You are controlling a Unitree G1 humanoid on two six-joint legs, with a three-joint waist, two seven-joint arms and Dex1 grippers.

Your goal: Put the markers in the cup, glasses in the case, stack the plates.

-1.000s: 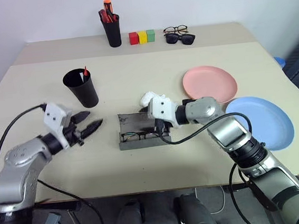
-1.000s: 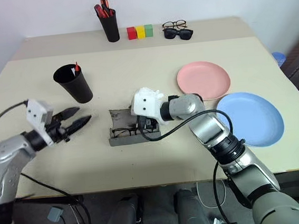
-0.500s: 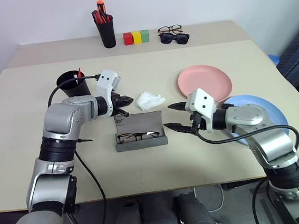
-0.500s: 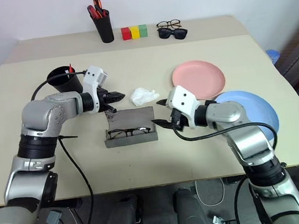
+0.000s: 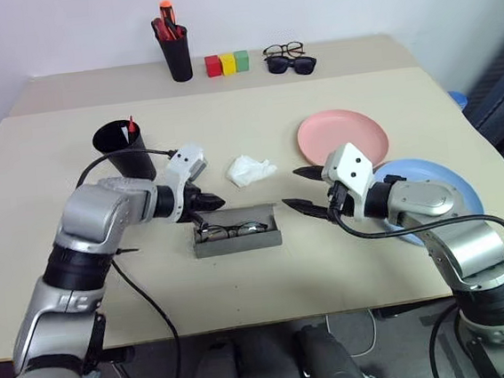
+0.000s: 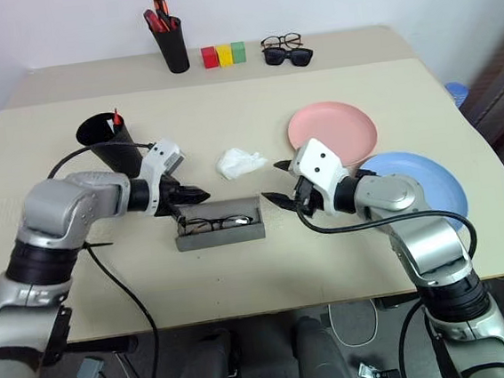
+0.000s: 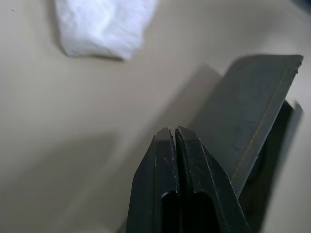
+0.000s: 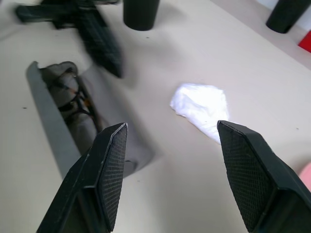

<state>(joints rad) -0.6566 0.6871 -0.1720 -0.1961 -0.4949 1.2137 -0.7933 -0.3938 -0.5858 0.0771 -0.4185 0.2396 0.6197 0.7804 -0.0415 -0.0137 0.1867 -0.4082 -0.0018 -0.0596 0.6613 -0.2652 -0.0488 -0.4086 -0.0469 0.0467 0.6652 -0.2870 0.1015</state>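
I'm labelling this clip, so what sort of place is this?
Probably a lab test bench, not a home: a plain beige table against a bare wall, with staged props such as coloured blocks and a pen pot.

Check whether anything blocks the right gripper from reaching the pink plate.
Nothing visible does. The right gripper, open, hovers beside the case; bare table lies between it and the pink plate.
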